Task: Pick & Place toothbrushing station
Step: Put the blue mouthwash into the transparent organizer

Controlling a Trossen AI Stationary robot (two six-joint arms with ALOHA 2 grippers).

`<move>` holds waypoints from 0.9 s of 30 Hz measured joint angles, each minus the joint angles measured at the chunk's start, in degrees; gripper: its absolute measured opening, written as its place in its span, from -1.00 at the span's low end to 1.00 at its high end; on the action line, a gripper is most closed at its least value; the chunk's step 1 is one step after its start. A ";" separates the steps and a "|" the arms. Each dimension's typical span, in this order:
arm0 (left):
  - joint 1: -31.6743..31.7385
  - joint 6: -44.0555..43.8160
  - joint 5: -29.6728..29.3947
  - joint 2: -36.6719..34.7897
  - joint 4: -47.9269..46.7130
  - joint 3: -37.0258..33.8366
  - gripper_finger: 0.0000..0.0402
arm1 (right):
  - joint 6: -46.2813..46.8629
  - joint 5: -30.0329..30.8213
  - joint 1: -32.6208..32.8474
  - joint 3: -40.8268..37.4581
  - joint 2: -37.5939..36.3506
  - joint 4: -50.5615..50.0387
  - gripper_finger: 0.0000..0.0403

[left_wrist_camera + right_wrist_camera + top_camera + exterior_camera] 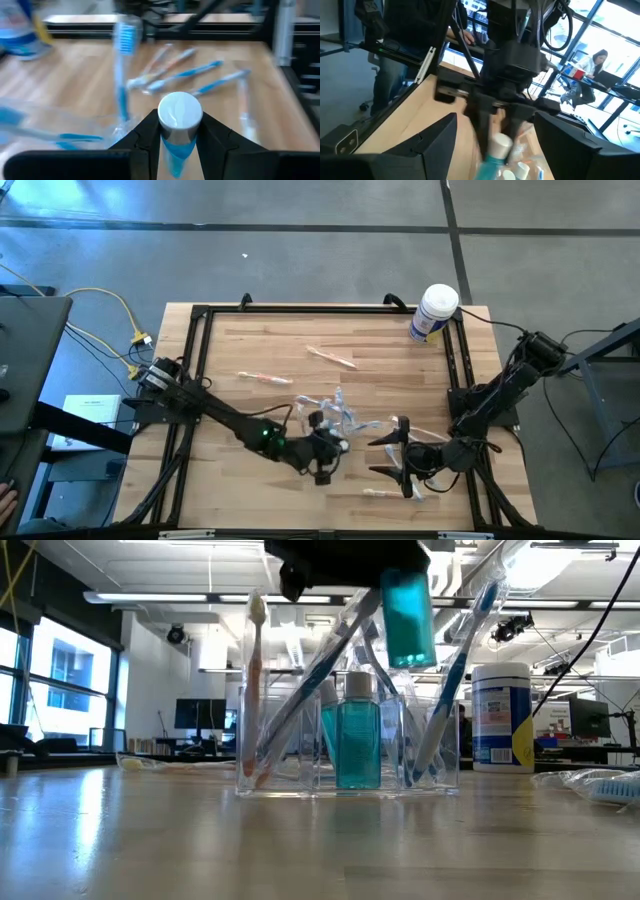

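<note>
The left gripper (177, 145) holds a small teal bottle (408, 615) above the clear holder (350, 745) near the middle of the bench (260, 345).

Only the left wrist view shows the grip clearly: the two dark fingers (142, 137) are clamped on the bottle just under its white cap. The low view shows the holder standing upright on the bench, with toothbrushes leaning inside and a second teal bottle (357, 740) in its middle part. The high view shows the right gripper (398, 458) beside the holder, with its fingers spread wide apart, and a white tub (434, 313) at the far right corner. Loose toothbrushes (331, 358) lie on the wood.
</note>
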 joint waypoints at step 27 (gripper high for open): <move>1.71 -2.94 -9.27 0.22 -7.84 0.07 -0.56 | -1.23 0.16 1.55 -0.02 0.00 0.07 0.28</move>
